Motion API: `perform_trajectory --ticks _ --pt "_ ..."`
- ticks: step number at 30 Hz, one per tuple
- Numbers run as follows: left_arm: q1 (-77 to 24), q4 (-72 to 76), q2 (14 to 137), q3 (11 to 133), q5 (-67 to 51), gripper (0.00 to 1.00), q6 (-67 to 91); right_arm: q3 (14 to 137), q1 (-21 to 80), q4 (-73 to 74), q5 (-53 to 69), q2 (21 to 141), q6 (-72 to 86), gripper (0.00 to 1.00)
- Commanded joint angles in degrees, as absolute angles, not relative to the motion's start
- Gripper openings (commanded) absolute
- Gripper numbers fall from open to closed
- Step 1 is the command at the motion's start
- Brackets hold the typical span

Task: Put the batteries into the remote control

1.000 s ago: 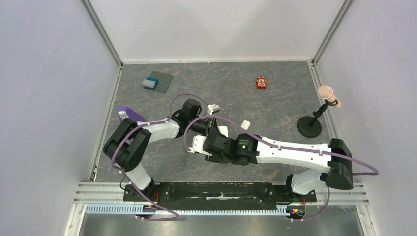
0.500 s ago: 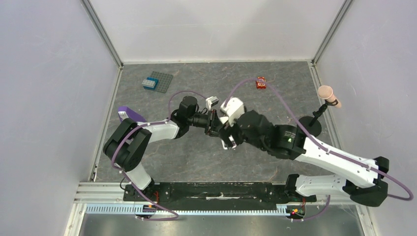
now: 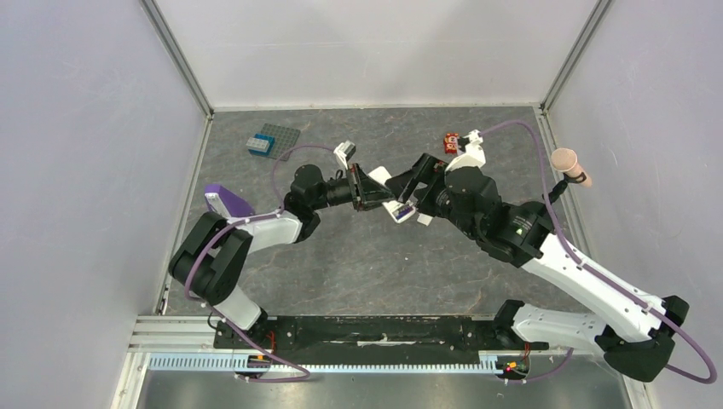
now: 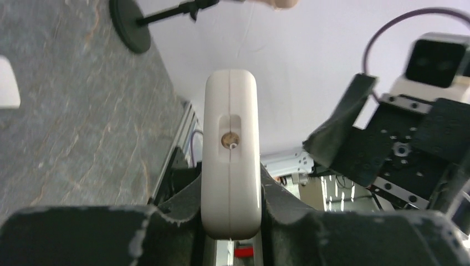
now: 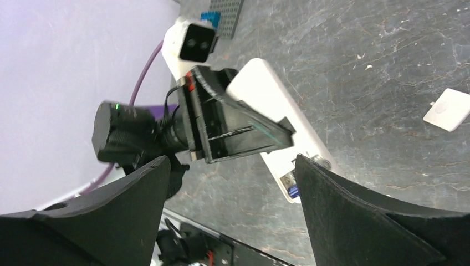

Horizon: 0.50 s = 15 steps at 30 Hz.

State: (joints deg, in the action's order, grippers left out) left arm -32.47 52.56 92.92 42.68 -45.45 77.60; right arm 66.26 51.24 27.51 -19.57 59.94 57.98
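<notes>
I judge the remote control (image 4: 230,160) light, stiff, slick; left fingers (image 4: 77,235) clamp its broad faces, right fingers (image 5: 111,221) apart beside it.

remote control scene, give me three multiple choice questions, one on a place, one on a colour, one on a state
1. Where is the remote control?
A) lying flat, untouched
B) clamped in the left gripper
C) out of every view

2. What colour is the brick on the grey baseplate?
A) blue
B) yellow
C) green

3. How is the right gripper?
A) shut on nothing
B) shut on the remote control
C) open

Answers:
1 B: the left wrist view shows it pinched there.
2 A: the top view shows it blue.
3 C: the right wrist view shows its jaws wide apart.
</notes>
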Motion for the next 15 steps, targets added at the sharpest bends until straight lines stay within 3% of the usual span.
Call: perform_trajectory --ticks 1,15 --pt "-32.08 60.36 88.12 42.09 -37.64 0.02 79.12 66.49 50.90 28.49 -28.57 57.69 67.59 0.86" --pt "-32.02 78.01 86.60 34.18 -21.77 0.02 92.27 60.08 44.50 27.36 -24.68 56.56 79.28 0.83"
